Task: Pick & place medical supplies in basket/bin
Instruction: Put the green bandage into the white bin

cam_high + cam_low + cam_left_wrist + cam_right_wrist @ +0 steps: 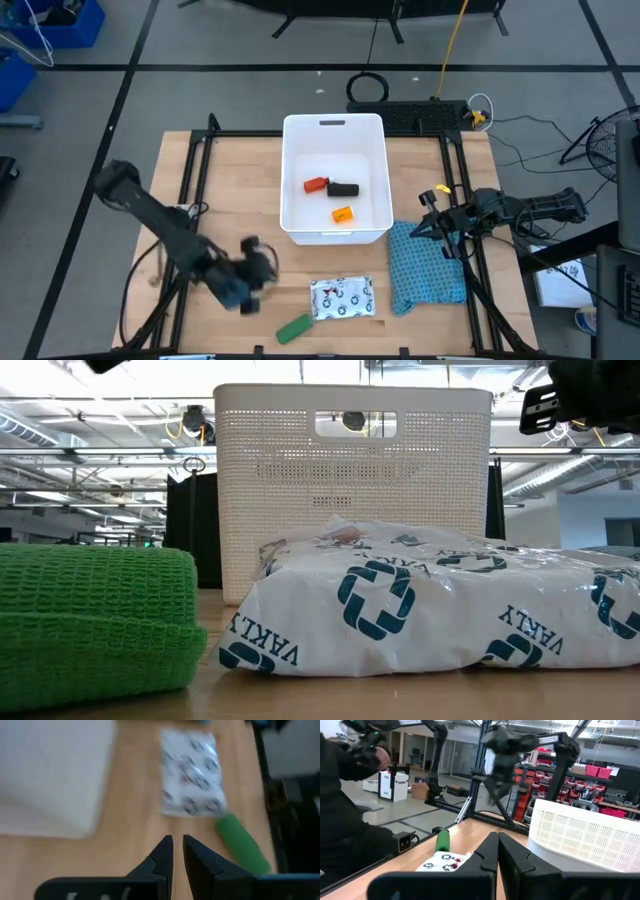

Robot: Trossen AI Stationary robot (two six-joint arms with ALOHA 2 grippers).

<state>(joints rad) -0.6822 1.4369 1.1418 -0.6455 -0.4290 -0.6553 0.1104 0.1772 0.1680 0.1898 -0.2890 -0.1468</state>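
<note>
High view: white bin [334, 178] stands mid-counter [230, 190], handle slot on its far rim.
Inside the bin: red piece [316, 185], black piece [343, 189] and orange piece [342, 214] lie on its floor.
Pouch: flat white pouch [341, 298] with printed marks lies on the counter in front of the bin.
Green roll: green roll [294, 327] lies just beside the pouch's left corner, near the front edge.
Cloth: blue cloth [426, 267] lies right of the pouch.
Left gripper: left gripper [250, 283] hovers left of the pouch, fingers nearly together, holding nothing.
Right gripper: right gripper [432, 212] waits right of the bin, above the cloth's far end, fully closed and empty.
</note>
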